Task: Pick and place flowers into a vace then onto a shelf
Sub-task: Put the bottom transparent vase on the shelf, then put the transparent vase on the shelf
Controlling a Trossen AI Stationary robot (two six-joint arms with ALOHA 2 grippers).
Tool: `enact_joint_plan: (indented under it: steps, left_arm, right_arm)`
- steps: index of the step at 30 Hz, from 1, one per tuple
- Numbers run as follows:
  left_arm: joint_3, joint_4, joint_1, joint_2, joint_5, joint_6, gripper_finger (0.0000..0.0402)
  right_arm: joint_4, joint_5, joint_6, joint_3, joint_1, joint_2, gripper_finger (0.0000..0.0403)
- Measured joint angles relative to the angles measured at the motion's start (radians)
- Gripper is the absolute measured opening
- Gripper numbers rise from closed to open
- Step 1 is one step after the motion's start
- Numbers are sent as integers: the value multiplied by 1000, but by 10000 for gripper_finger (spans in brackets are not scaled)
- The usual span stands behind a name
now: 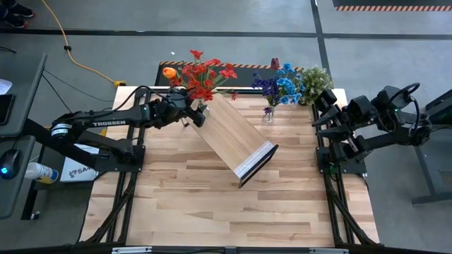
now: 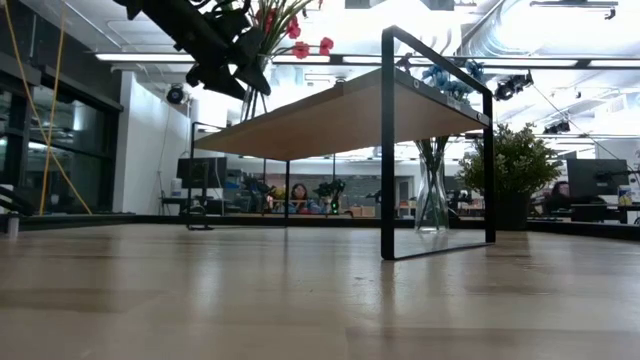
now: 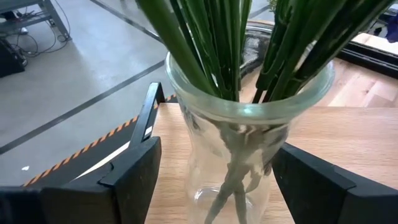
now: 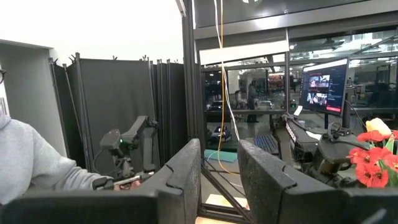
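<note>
**Red bouquet in its vase on the shelf, left end effector spread around it**

In the high view the shelf lies slanted across the middle of the worktop, running from the upper centre of the frame down toward its white-edged end just right of centre. At the shelf's upper end stands a clear glass vase filled with the red and orange flowers; their blooms spread over the upper centre of the frame. The low view shows the vase on top of the raised board at the upper left of the frame, the dark metal frame holding the board above the worktop.

The left end effector reaches in from the left of the high view to that vase. In the left wrist view its two dark fingers stand on either side of the glass with a visible gap at each side, so it is released, not clamping the vase.

A second glass vase holding the blue and purple flowers stands on the worktop in the upper right of the high view, beside a bushy potted plant.

The right end effector waits at the right edge of the worktop, empty, its fingers close together with a narrow gap. A person's grey sleeve shows at the lower left of the right wrist view.
</note>
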Motion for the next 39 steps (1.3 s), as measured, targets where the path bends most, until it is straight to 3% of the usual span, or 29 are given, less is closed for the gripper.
enact_joint_plan:
  steps: [39]
  left_arm:
    - [2,21,0,-32,48,18,333]
  right_arm:
    - [0,10,21,0,0,0,98]
